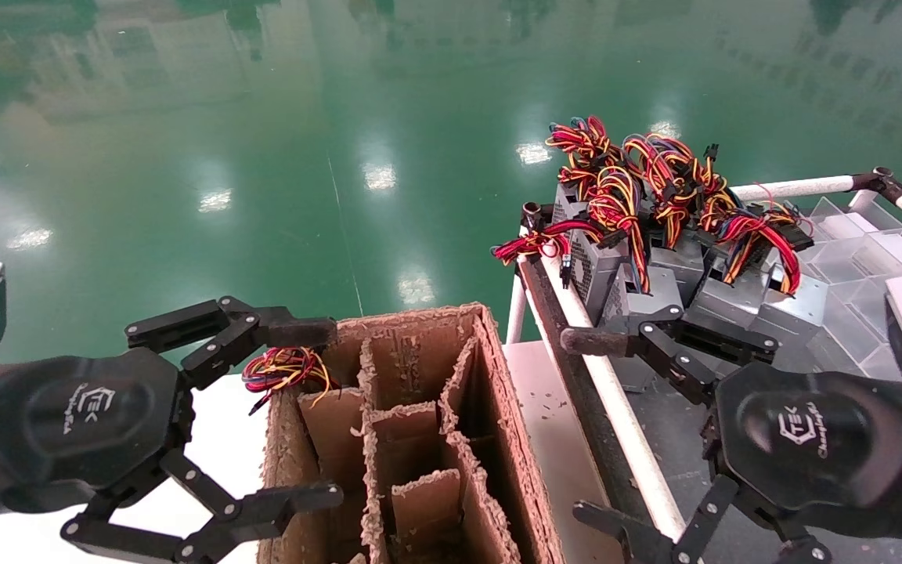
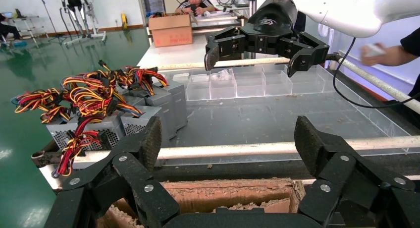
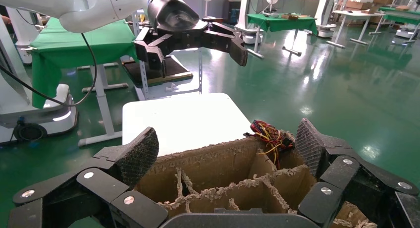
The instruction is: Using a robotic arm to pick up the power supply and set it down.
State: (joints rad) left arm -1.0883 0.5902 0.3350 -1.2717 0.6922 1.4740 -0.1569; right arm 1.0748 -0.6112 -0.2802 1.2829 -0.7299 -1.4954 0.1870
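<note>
Two black linkage-finger grippers are hanging low at the near edge of the scene, both with jaws spread wide and gripping nothing. The left gripper [image 1: 318, 415] is hovering over the left side of the brown divided cardboard box [image 1: 498, 407], one fingertip beside a bundle of red, yellow and orange wires [image 1: 286, 370] poking out of the box's far-left compartment; the unit they belong to is hidden. The right gripper [image 1: 588, 427] is reaching over the white rail [image 1: 615, 407] of the grey tabletop [image 1: 678, 462], its upper fingertip lying just before the heap of small grey sheet-metal power supplies [image 1: 654, 274], whose wire bundles are spilling upward and outward. Clear plastic bins [image 1: 866, 243] are sitting on the tabletop beyond the heap. Seen from each wrist camera, the opposite glossy white arm [image 2: 346, 10] is angling downward.
</note>
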